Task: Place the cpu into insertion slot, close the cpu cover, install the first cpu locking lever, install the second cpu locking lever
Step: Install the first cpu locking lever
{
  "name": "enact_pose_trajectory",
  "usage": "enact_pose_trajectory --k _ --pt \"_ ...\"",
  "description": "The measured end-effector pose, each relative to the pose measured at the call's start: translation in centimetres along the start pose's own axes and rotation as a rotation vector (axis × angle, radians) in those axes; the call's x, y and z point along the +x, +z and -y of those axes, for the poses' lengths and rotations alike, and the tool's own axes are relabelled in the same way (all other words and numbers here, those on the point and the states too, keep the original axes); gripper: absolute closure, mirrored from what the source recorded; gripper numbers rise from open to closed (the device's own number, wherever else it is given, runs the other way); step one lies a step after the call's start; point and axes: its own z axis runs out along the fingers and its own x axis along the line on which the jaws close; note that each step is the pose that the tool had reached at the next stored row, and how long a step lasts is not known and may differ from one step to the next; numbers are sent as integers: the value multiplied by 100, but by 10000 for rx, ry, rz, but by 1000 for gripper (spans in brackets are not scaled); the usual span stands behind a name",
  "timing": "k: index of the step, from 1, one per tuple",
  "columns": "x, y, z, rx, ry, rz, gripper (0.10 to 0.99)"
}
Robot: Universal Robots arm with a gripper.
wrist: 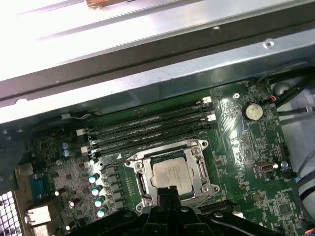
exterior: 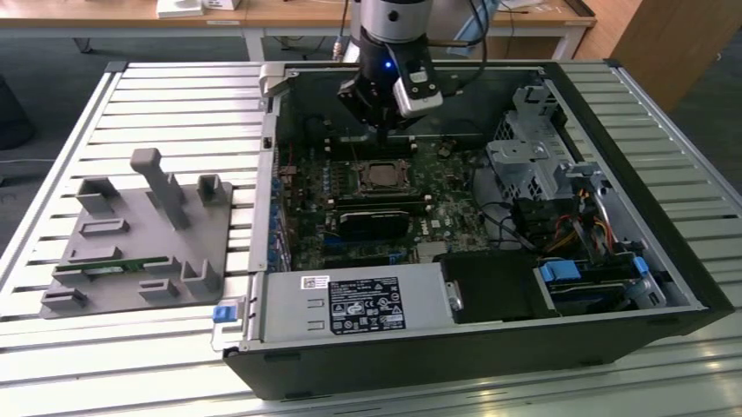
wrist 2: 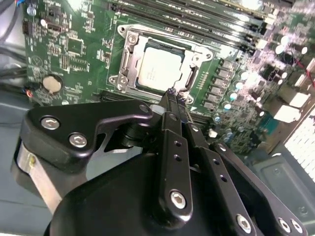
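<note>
On the slatted surface (exterior: 174, 95), at the exterior view's left, a grey fixture (exterior: 139, 243) is set beside the open computer case (exterior: 464, 360). The cpu (wrist 2: 158, 69) is seated in the insertion slot (wrist 2: 167, 45), with the cpu cover (wrist 2: 129, 54) apparently lowered. The pincer (wrist 2: 172, 92) is held together, empty, just beside the cover. The lever step is judged in hand, calling for fine contact.

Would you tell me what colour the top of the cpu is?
Dull silver-grey; the cpu shows best in the second wrist view.
</note>
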Motion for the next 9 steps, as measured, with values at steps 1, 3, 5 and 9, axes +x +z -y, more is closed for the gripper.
enact_pose_trajectory --k 1,3,5,9 --pt "0 3 0 1 -179 -7 980" --pt "0 10 1 5 -538 -22 980" --pt "0 16 1 8 -898 -37 980" --pt "18 23 6 -8 -1262 38 980"
